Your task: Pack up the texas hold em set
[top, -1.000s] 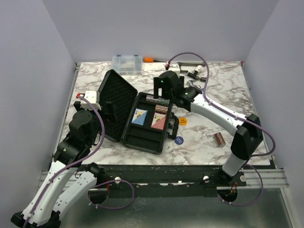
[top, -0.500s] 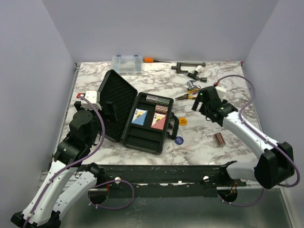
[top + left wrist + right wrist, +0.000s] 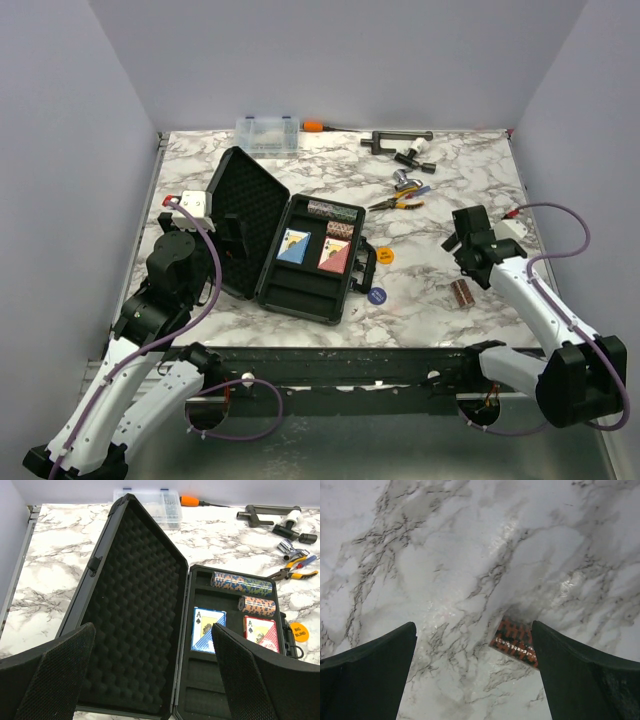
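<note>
The black foam-lined case point(image 3: 262, 283) lies open at the table's left middle, lid point(image 3: 232, 200) tilted back. In its tray are a blue deck point(image 3: 293, 246), a red deck point(image 3: 334, 255) and three chip rolls point(image 3: 333, 210). An orange disc point(image 3: 386, 255) and a blue disc point(image 3: 376, 295) lie on the marble right of the case. A brownish chip roll point(image 3: 461, 291) lies further right. My right gripper point(image 3: 463, 258) is open above the marble, the roll point(image 3: 516, 641) just inside its right finger. My left gripper point(image 3: 152, 680) is open and empty over the lid point(image 3: 135, 620).
A clear organiser box point(image 3: 267, 132) and an orange-handled screwdriver point(image 3: 315, 126) stand at the back edge. Yellow-handled pliers point(image 3: 398, 202), sockets and a dark T-shaped tool point(image 3: 398, 137) lie at the back right. Grey walls enclose the table.
My right arm has swung from over the case's chip rolls to the right and nearer, coming over the loose chip roll. The left arm has not moved.
</note>
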`<state>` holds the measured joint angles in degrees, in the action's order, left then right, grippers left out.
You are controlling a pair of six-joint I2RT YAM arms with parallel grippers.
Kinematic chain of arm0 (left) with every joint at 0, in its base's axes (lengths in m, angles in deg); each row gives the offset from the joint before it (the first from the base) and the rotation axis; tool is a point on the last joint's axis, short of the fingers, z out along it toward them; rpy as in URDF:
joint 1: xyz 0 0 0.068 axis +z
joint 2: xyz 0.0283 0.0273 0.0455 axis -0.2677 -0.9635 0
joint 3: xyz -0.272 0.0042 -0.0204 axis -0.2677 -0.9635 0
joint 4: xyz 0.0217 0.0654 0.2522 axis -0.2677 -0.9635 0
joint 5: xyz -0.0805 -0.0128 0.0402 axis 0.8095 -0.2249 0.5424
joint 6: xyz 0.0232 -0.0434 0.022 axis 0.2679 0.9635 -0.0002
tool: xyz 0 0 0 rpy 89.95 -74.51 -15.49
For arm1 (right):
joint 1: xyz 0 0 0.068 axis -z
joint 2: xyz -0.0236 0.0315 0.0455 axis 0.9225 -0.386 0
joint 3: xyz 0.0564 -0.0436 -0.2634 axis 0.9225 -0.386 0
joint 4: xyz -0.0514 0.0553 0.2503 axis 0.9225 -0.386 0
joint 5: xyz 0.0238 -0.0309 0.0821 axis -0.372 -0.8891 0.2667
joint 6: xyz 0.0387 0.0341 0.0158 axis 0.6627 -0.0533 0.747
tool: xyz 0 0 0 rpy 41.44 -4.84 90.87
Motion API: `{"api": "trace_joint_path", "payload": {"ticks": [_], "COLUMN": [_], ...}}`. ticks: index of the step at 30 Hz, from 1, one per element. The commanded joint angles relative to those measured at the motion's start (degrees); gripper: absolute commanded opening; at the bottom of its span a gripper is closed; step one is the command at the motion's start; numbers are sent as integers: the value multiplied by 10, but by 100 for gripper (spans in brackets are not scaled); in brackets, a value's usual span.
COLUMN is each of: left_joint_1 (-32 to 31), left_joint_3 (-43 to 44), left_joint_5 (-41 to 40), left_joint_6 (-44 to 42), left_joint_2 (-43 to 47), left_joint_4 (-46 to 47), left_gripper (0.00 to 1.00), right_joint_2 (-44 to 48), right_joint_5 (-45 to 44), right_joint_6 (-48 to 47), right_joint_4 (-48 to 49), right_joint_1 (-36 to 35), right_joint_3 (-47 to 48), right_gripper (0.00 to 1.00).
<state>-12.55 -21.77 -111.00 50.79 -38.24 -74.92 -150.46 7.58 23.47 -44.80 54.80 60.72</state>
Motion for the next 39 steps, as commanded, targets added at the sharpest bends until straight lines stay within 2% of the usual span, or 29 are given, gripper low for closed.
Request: {"api": "trace_joint_path", "payload": {"ticks": [1,6,12,31,39], "left_joint_1": [4,4,4,4,4], "left_joint_3": [-2,-2,-3,-3,-2], "left_joint_5": [12,15,8,8,10], "left_joint_6": [2,2,1,0,0], "left_joint_2": [6,7,13,15,15], "left_joint_4": [-4,-5,-5,-6,-7], "left_gripper": [98,98,98,98,98], "right_joint_2": [14,-5,-15,-44,-57], "right_joint_5": [-67,-24,96,117,109], "right_joint_6": [131,184,130,111,108], "right_joint_4": [-107,-175,-127,-72,-69], "right_joint_1": [9,26,72,85,96], "right_joint_3": [7,17,-23,-50,-47], "right_gripper": [100,100,100,100,92]}}
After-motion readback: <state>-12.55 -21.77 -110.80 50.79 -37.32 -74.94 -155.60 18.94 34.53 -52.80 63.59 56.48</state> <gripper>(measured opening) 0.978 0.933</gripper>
